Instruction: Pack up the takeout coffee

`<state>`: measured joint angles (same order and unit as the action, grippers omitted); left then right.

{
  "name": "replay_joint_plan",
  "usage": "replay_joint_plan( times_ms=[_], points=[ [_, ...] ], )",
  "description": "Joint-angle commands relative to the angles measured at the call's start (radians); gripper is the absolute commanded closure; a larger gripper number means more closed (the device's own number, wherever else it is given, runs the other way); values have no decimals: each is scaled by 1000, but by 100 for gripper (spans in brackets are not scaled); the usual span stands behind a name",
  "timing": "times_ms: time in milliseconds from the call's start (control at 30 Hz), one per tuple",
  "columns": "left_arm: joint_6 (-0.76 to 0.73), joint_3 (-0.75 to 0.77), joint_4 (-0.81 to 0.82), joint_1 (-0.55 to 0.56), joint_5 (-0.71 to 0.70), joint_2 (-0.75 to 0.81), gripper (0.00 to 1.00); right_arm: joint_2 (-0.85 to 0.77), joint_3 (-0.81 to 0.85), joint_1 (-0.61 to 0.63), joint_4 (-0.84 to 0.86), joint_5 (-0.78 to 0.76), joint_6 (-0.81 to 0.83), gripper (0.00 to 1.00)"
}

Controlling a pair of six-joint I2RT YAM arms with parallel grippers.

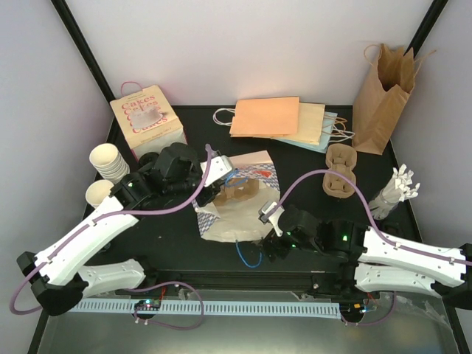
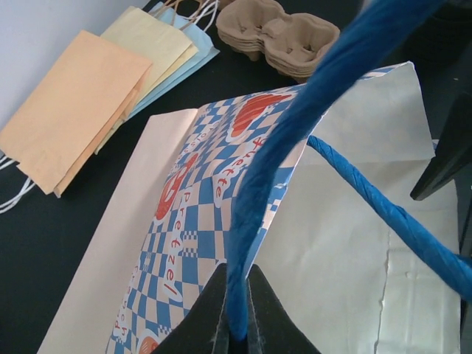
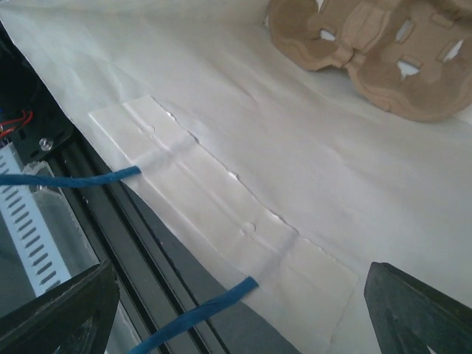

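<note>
Table (image 1: 310, 221): checkered paper bag (image 1: 247, 221) stands upright mid-table, mouth open upwards. A cardboard cup carrier (image 3: 369, 51) sits on the bag's white paper, looks like down at the bottom. Cups (image 1: 109, 161) are stacked at the left edge, none in the carrier; can't pick out lids for sure. Left gripper (image 2: 237, 332) is clenched on the bag's blue handle (image 2: 295, 133), lifting that side. Right gripper (image 3: 240, 306) is spread wide and holds nothing, over the bag's near lip. Step, I'd say: holding the bag open. Next: right arm closes on the bag's near handle or rim.
</note>
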<state>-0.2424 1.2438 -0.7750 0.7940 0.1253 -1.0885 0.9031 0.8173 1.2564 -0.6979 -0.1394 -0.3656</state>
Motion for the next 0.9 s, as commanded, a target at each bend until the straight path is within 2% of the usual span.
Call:
replay_joint_plan(
  times_ms=[0, 233, 567, 667, 867],
  points=[
    [-11, -28, -26, 13, 69, 38, 96, -47, -45, 13, 51, 57, -14, 7],
    [-4, -64, -20, 24, 77, 66, 96, -61, -58, 24, 29, 48, -29, 7],
    [23, -27, -23, 24, 15, 62, 97, -123, 27, 24, 22, -113, -55, 8],
    [28, -21, -22, 24, 16, 62, 97, -121, 71, 23, -1, -151, -65, 12],
    [46, -13, -15, 24, 17, 55, 98, -76, 141, 23, 18, -97, -36, 18]
  ],
)
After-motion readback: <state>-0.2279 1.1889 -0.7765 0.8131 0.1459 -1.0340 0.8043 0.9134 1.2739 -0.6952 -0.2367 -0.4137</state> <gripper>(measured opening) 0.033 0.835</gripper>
